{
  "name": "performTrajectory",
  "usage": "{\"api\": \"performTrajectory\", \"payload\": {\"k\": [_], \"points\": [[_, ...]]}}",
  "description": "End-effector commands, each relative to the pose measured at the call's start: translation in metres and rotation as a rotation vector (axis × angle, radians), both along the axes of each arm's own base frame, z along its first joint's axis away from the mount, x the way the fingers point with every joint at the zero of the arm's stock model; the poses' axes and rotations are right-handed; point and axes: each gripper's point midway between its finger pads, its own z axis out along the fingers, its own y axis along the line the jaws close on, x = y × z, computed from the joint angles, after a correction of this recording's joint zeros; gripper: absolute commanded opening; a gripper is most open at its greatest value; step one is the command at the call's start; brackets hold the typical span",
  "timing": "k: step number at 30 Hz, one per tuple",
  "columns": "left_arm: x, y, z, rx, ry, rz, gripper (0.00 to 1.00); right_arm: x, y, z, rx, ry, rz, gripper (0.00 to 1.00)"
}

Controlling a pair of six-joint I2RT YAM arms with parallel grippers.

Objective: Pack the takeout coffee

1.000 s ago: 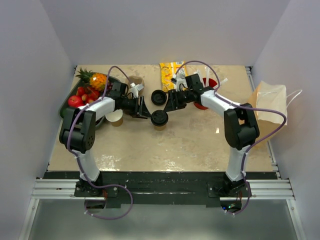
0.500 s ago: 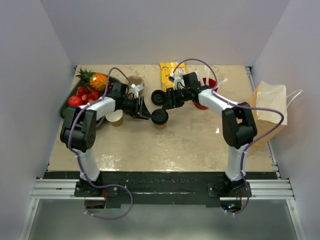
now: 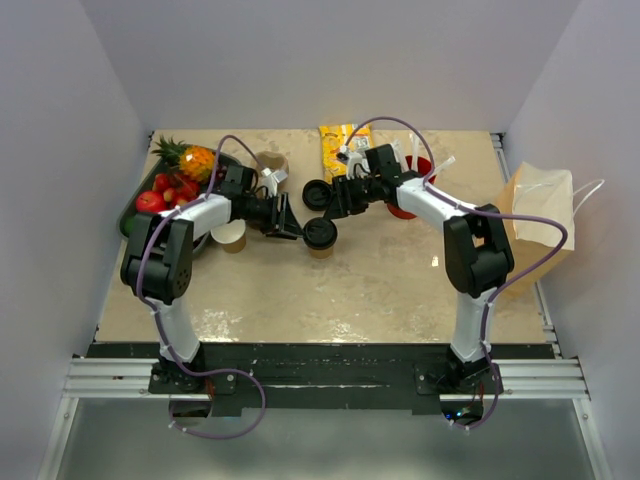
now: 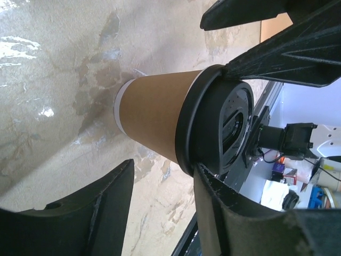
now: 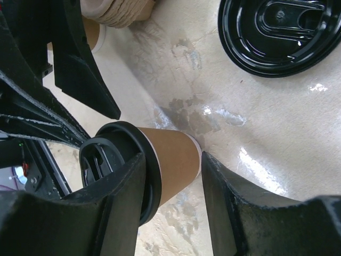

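No readable text, brand, number or sign in any view. Yellow packet [image 3: 336,150] at table's far edge: print too small to make out. Takeout coffee [image 4: 157,120]: plain brown cup, moulded black lid, no legible lettering.

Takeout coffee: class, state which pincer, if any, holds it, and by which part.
Cannot be told: the right pincer has one fingertip at the edge of the takeout coffee's lid, contact unclear. The left pincer is open, gripping nothing.

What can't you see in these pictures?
- Coffee inside the takeout coffee: every view, its black lid covers it.
- Inside the paper bag: top view, only its outside shows.
- Another brown cup: right wrist view, left end effector and the edge hide most.
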Motion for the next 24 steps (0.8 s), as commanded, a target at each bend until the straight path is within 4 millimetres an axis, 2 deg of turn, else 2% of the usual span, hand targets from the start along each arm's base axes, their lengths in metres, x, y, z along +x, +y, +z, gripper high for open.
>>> {"api": "performTrajectory", "payload": {"k": [1,2,6,10,16,19,24], "points": [[0.008,0.003,-0.008,0.069,-0.097,-0.01,0.54,-0.003,0.001,0.004,0.024,0.001,0.019,0.52],[0.008,0.001,0.002,0.048,-0.123,-0.024,0.55,0.003,0.002,0.02,0.04,-0.039,0.022,0.53],[0.009,-0.001,0.018,0.027,-0.18,-0.06,0.57,0.004,-0.001,0.045,0.051,-0.106,0.048,0.59],[0.014,-0.001,0.035,0.016,-0.229,-0.078,0.58,-0.001,-0.007,0.055,0.06,-0.121,0.058,0.63],[0.024,0.004,0.04,0.019,-0.245,-0.052,0.58,-0.008,-0.017,0.065,0.038,-0.148,0.062,0.64],[0.029,0.002,0.038,0.009,-0.234,-0.047,0.57,-0.011,-0.025,0.062,0.014,-0.139,0.049,0.65],[0.05,-0.005,0.044,-0.019,-0.255,-0.027,0.57,-0.025,-0.036,0.049,-0.016,-0.09,0.049,0.65]]}}
